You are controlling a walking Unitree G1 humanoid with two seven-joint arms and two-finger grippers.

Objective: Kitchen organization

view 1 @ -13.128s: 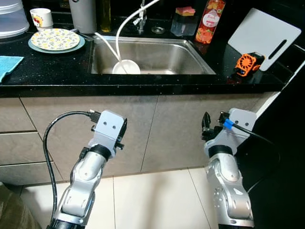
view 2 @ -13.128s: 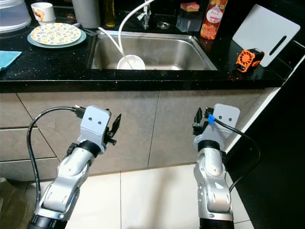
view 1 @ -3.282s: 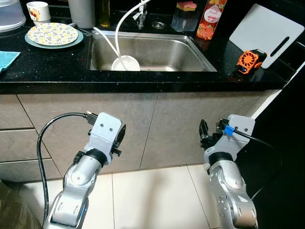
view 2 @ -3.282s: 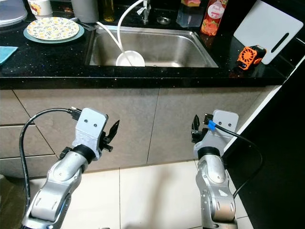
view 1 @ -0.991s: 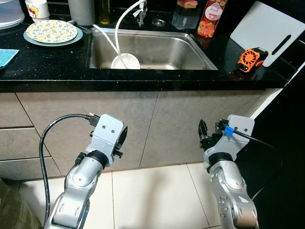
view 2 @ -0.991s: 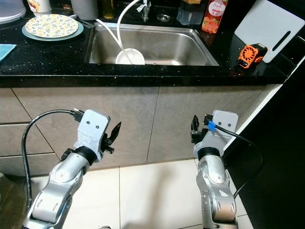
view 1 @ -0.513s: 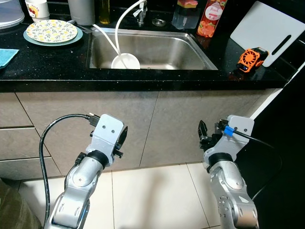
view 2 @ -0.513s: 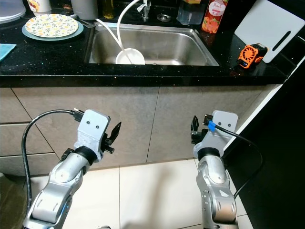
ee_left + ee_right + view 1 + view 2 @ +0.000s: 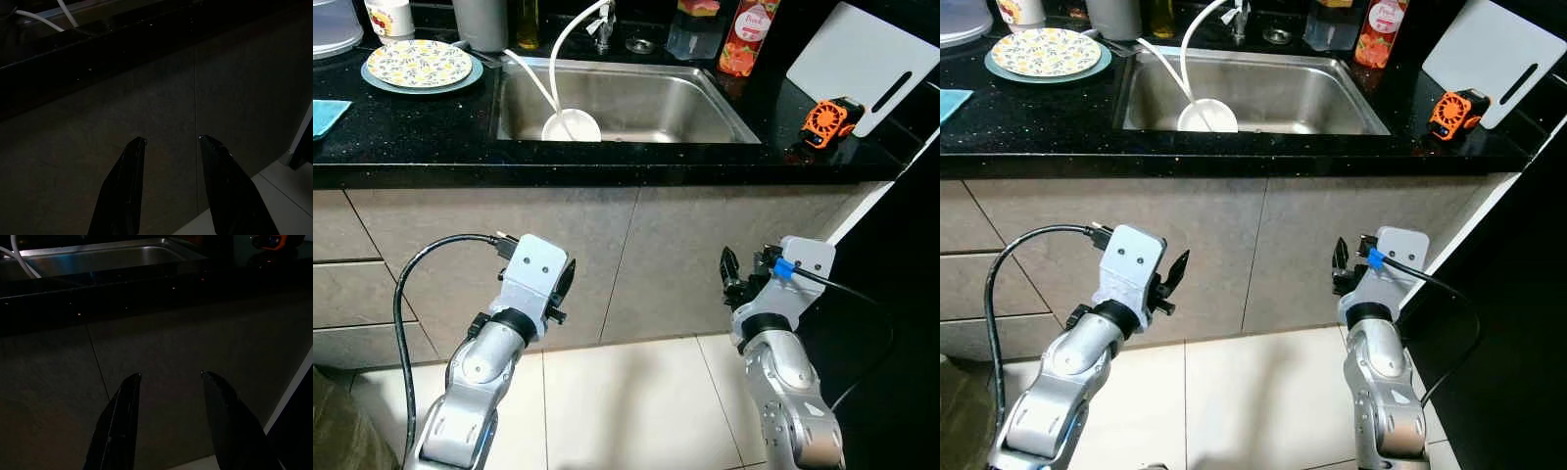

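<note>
Hanging low before the cabinet doors [image 9: 636,264], both arms held nothing. The left end effector [image 9: 168,142] and right end effector [image 9: 168,377] had fingers apart.

Home kitchen — sink [image 9: 636,98], countertop [image 9: 411,137]

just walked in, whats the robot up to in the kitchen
Nothing is being handled yet. The robot stands facing the grey cabinet fronts below the black stone counter. The left gripper and the right gripper are both open and empty, held low in front of the cabinets. A white bowl sits in the steel sink, and a yellow patterned plate sits on the counter.
</note>
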